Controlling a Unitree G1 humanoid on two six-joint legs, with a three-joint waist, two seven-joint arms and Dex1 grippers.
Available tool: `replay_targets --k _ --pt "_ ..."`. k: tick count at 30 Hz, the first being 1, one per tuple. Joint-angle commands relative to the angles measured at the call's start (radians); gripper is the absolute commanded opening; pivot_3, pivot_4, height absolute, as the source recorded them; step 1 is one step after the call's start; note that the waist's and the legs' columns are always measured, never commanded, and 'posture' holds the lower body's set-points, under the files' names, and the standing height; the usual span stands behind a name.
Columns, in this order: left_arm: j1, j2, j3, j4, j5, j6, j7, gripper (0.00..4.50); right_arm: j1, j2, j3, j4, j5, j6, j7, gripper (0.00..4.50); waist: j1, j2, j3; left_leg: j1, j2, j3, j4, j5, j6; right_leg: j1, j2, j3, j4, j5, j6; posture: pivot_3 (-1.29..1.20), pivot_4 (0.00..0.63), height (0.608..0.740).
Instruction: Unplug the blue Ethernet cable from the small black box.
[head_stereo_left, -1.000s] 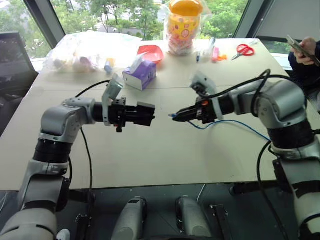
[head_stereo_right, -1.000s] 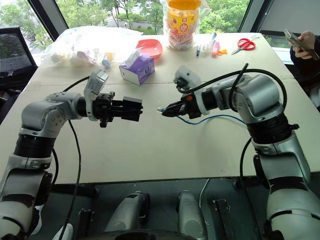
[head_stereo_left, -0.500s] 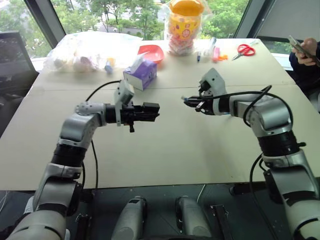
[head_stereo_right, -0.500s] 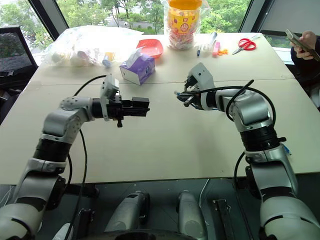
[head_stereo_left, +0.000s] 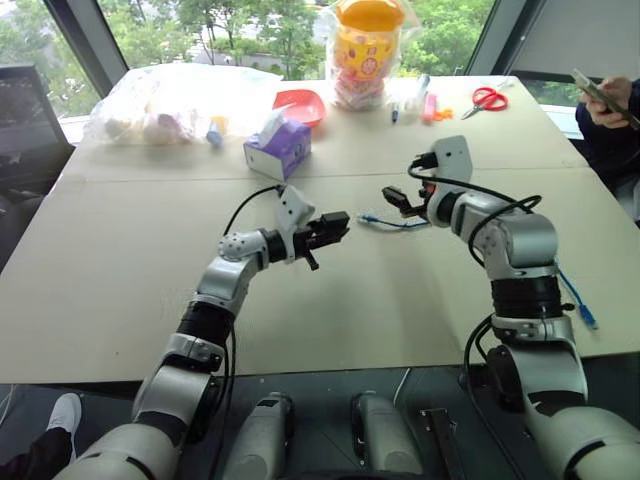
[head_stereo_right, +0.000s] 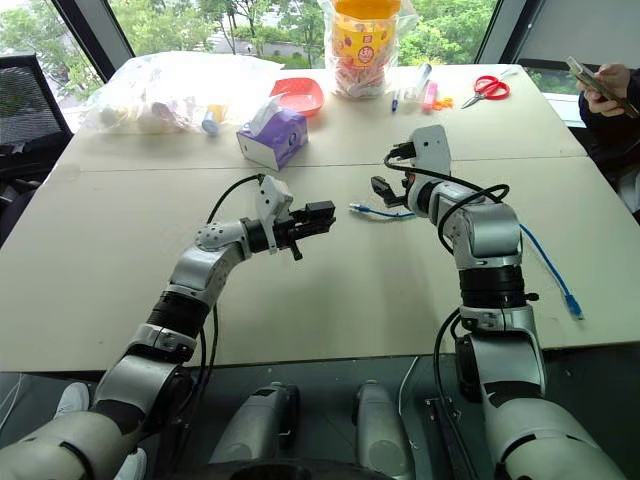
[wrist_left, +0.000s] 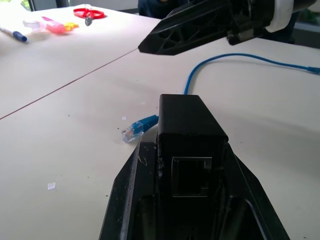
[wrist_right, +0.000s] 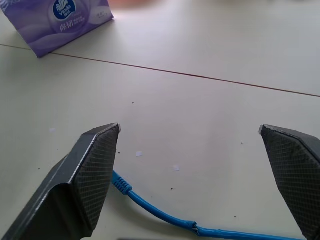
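from the head views, the left gripper (head_stereo_left: 335, 225) is clamped on the small black box (head_stereo_left: 338, 220) and holds it just above the table (head_stereo_left: 120, 260), while the blue ethernet cable (head_stereo_left: 385, 221) lies loose on the tabletop between the two arms, its plug free of the box. the right gripper (head_stereo_left: 398, 199) hangs over the cable with its jaws spread wide and nothing in them. the cable trails past the right arm toward the table's near edge, so a careless sweep of that arm could drag it off.

in the left wrist view, the box sits between the fingers with its port empty and facing the camera; the clear plug rests on the table just beside it. lowering the box carelessly could land it on the plug.

in the right wrist view, the fingers (wrist_right: 92, 170) stand far apart above the cable, with a purple tissue box (wrist_right: 60, 20) well beyond. closing now would grab nothing.
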Motion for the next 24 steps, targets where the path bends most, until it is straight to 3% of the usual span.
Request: replay_targets --k 1,9,17,24 --pt "-0.021 -0.006 -0.001 0.034 0.031 -0.087 0.006 0.55 -0.014 -0.022 -0.075 -0.088 0.022 0.048 -0.026 4.42 0.000 0.000 0.000 0.000 0.000 0.000 0.000 0.000 0.000 0.000 0.000 0.000 0.000 0.000 0.000 0.00 0.150 0.740" --pt "-0.008 -0.009 0.014 0.167 0.062 -0.193 0.020 0.55 0.039 -0.006 -0.149 -0.198 0.036 0.114 -0.080 4.42 0.000 0.000 0.000 0.000 0.000 0.000 0.000 0.000 0.000 0.000 0.000 0.000 0.000 0.000 0.000 0.00 0.150 0.740" --pt "-0.010 0.011 0.037 0.220 0.052 -0.189 0.004 4.37 0.060 0.001 -0.158 -0.235 0.046 0.135 -0.092 4.50 0.000 0.000 0.000 0.001 0.000 0.000 0.001 0.000 0.000 0.000 0.000 0.000 0.002 0.000 0.000 0.00 0.150 0.740" --pt "0.030 0.107 0.058 0.097 0.010 -0.082 -0.098 4.45 0.079 -0.045 -0.139 -0.272 0.069 0.166 -0.048 4.50 -0.004 0.000 0.000 0.001 0.000 0.000 0.001 0.000 0.000 0.000 0.000 0.000 0.003 0.000 0.000 0.00 0.150 0.740"
